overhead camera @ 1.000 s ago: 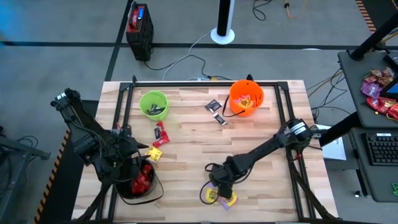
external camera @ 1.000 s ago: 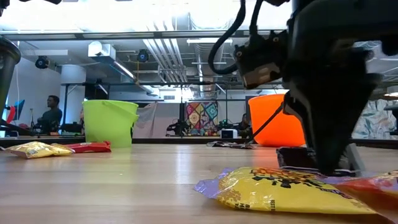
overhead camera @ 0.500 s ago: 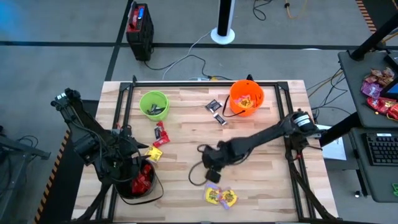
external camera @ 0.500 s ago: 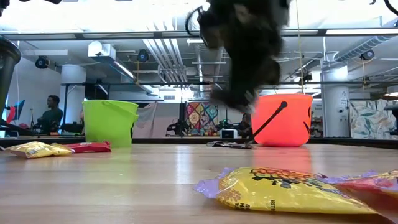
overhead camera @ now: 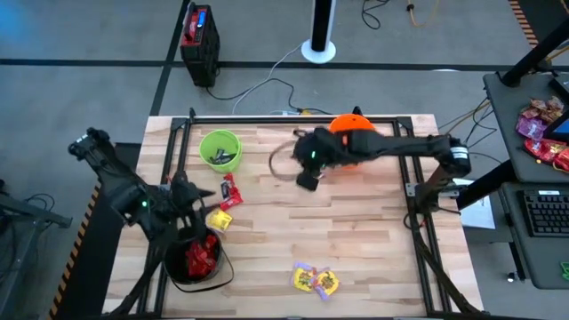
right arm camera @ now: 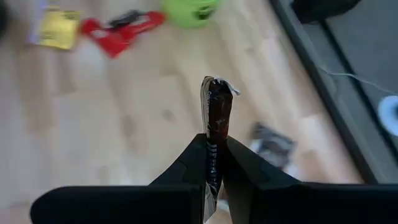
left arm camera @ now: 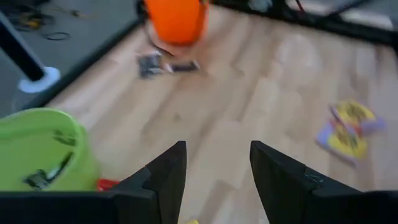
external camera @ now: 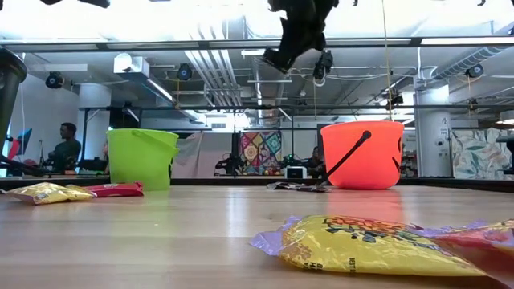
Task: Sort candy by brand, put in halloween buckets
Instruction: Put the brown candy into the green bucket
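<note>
Wooden table (overhead camera: 356, 231): the sorting floor, with loose candy scattered so each piece can be picked singly.
Buckets: lime green bucket (overhead camera: 220, 149) holds dark wrappers, orange pumpkin bucket (overhead camera: 363, 144) yellow ones, black bucket (overhead camera: 194, 264) red ones; one brand each.
Right gripper (overhead camera: 307, 174): raised beside the orange bucket, pinching a dark-wrapped candy (right arm camera: 216, 127) edge-up; I'd guess it's bound for the green bucket.
Left gripper (left arm camera: 214, 171): fingers spread, nothing held, near the black bucket.
Yellow candy (overhead camera: 316, 280): near the table's front edge, unsorted.

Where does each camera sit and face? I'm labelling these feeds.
High view: overhead, straight down on the wooden table; both arms show.
Low view: table height, facing the room; right gripper hangs above.
Left wrist view: over its open fingers, toward the orange bucket.
Right wrist view: its fingers pinch a dark candy.
Shared: the green bucket, in all four.
</note>
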Controlling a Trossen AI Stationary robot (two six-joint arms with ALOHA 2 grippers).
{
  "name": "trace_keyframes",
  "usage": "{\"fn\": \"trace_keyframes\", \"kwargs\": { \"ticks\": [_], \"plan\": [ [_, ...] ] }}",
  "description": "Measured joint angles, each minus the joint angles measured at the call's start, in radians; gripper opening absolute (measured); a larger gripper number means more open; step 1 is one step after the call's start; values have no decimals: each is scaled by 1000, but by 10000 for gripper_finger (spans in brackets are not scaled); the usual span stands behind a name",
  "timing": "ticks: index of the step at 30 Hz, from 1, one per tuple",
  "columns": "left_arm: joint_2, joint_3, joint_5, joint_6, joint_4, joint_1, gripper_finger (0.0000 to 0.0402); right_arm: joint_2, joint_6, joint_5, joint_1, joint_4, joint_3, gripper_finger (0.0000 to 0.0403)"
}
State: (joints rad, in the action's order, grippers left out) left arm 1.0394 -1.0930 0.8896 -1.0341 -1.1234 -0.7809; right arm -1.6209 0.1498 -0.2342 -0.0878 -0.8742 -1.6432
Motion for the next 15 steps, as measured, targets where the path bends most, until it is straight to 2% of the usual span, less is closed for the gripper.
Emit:
{"fn": "trace_keyframes", "kwargs": {
  "ticks": [4, 7, 8, 13, 15],
  "plan": [
    [-43, -29, 49, 23, 0, 86, 157, 31, -124, 2, -117, 16, 22, 28],
    [-78, -66, 78, 90, 2, 162, 153, 41, -256, 8, -186, 101, 33, 28],
    [-89, -83, 85, 117, 4, 192, 151, 40, -290, 32, -211, 140, 34, 28],
    [-125, -181, 88, 268, 7, 376, 140, 11, -383, 309, -359, 340, 38, 28],
    [-126, -224, 70, 312, 9, 456, 134, -4, -424, 340, -403, 398, 38, 28]
  ]
}}
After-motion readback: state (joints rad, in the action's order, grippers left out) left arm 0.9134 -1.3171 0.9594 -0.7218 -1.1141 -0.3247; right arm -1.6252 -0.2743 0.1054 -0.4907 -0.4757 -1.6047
